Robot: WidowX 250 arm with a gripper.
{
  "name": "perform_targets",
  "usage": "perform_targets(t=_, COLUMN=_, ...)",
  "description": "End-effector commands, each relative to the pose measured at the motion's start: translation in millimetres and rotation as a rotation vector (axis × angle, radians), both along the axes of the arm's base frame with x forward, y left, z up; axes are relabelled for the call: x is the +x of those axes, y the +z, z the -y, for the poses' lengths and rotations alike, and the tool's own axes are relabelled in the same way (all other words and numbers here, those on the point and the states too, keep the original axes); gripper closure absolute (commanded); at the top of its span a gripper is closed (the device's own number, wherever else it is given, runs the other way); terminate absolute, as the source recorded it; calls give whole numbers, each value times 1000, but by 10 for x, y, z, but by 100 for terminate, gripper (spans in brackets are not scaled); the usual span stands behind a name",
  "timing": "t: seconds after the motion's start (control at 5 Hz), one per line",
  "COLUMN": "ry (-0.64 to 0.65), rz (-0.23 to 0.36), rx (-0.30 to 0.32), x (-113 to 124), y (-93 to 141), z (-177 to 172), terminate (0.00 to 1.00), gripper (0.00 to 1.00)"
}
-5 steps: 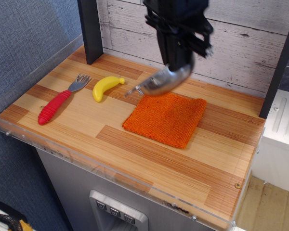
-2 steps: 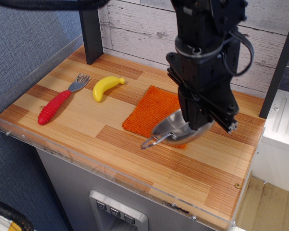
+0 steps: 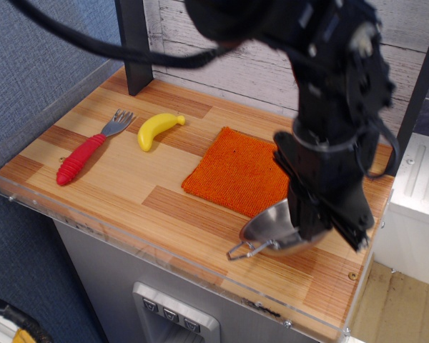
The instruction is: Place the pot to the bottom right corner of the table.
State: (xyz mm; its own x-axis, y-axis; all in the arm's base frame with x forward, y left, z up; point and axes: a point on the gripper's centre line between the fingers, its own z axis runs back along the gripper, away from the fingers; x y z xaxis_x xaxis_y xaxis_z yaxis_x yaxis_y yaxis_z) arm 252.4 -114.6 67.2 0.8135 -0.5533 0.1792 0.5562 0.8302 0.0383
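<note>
Since the earlier frames the arm has carried the pot from above the cloth's far edge, across the cloth, and down toward the near right part of the table. Now the gripper (image 3: 300, 225) sits low over the wood, closed on the far rim of the pot (image 3: 272, 230), though its fingertips are hidden behind the arm's own dark body, so the exact bite cannot be made out. The pot hangs tilted, open side toward the camera and left, with one wire handle (image 3: 242, 250) sticking out at the lower left and looking as if it is touching or almost touching the wood. Whether the base rests on the table (image 3: 164, 207) or is a shade above it cannot be told.

Just beyond the pot, up and to the left, lies the orange cloth (image 3: 232, 171); the pot is now clear of it, just beside its near right corner. Further left, well apart, are the yellow banana (image 3: 157, 128) and the red-handled fork (image 3: 86, 153), neither in the way.

The relation that matters: the pot hangs directly below and slightly left of the gripper, and the bottom right corner lies a little further toward the camera and right, near the small screw (image 3: 352, 275) in the wood. My judgement is that the task is nearly done; a short shift toward that corner, levelling the pot, then letting go would finish it. The clear rim (image 3: 222, 282) along the front edge is close, so the handle could catch it.
</note>
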Motion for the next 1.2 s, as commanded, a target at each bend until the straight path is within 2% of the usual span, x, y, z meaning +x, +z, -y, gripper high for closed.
perform_targets(t=0.0, ry=-58, rz=-47, rx=-3, x=-99, y=-408, z=195, terminate=0, gripper=100)
perform_targets(t=0.2, ry=-54, rz=-64, rx=-22, x=-126, y=-481, z=211, terminate=0, gripper=100)
perform_targets(t=0.4, ry=-38, rz=-53, rx=-32, x=-147, y=-399, z=202, terminate=0, gripper=100)
perform_targets(t=0.6, ry=-8, rz=-48, rx=-42, x=-151, y=-256, z=108, terminate=0, gripper=0)
perform_targets(t=0.8, ry=26, rz=-14, rx=-80, x=-77, y=107, z=-47, terminate=0, gripper=0)
perform_targets(t=1.0, ry=79, rz=34, rx=-136, x=5, y=594, z=-274, terminate=0, gripper=0)
